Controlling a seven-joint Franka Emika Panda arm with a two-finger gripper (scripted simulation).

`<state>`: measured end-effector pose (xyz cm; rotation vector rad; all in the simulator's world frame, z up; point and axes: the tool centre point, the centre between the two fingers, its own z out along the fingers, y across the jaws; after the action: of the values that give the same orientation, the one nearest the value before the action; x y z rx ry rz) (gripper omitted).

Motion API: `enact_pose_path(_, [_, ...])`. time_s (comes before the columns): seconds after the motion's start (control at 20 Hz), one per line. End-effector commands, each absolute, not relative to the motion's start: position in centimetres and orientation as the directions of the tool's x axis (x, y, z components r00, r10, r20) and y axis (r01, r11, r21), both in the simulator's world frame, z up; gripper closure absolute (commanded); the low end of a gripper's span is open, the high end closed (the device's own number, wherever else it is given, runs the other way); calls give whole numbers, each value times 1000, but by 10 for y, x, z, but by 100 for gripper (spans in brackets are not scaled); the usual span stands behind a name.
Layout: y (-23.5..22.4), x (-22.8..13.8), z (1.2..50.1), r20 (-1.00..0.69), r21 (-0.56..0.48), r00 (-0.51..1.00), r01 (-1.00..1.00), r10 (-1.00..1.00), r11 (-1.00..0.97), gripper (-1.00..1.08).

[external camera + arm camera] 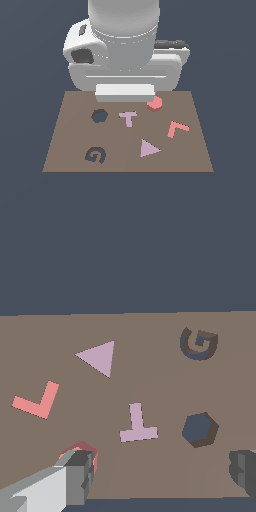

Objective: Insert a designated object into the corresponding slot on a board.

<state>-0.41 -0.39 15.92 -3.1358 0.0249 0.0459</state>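
A flat brown board (65, 150) is seen lying on a dark blue-grey surface, with the white robot arm (125, 45) standing over its far edge. The gripper (162, 473) is held low over that far edge with its jaws spread wide apart and nothing between them. The small red hexagon block (155, 103) is seen on the board near the far edge, towards the exterior view's right, just beside one finger (75, 476), which partly hides it. The dark hexagon hole (99, 115) lies well apart from it, towards the exterior view's left. Between them a pink T (128, 118) is set. A pink triangle (148, 148), a red L (177, 129) and a dark G-shaped hole (95, 155) are also seen.
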Motion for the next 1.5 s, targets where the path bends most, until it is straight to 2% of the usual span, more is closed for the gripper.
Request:
enact_pose_path(0.0, [-4,-4,159,-29,-5,999,-16,-16,-1000,-92])
enact_pose_path(0.65, [0,-17,149,-27,-3,991,-128,-128,-992,-92])
enact_pose_path(1.1, [12,-38,130,-22,0,946,-324,-324,-946,-92])
enact_pose_path(1.45, [29,-57,109,-16,2,853,-521,-521,-854,-92])
